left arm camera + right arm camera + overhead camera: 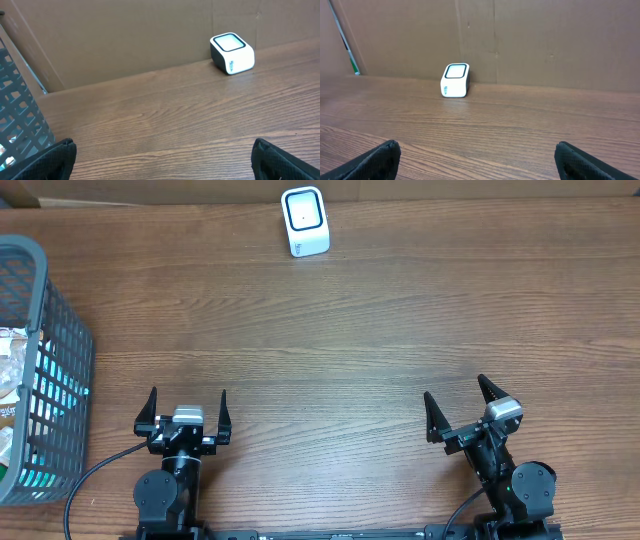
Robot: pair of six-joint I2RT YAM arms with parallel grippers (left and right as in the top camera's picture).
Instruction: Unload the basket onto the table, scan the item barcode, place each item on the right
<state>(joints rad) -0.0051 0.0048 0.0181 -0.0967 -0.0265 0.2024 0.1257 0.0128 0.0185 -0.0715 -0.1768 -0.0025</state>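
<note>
Left hand [187, 396] and right hand [455, 388] sit at the near edge of the worktop [330, 330], each with fingers spread wide, released, grasping nothing. White barcode scanner [305, 221] stands at the far edge near centre, against the cardboard backing [545, 40], well apart from both hands. Grey mesh basket [68, 375] sits at the left edge, near the left hand. Packaged items [12, 370] lie inside it, probably pouches, but the lattice hides too much to be sure.
</note>
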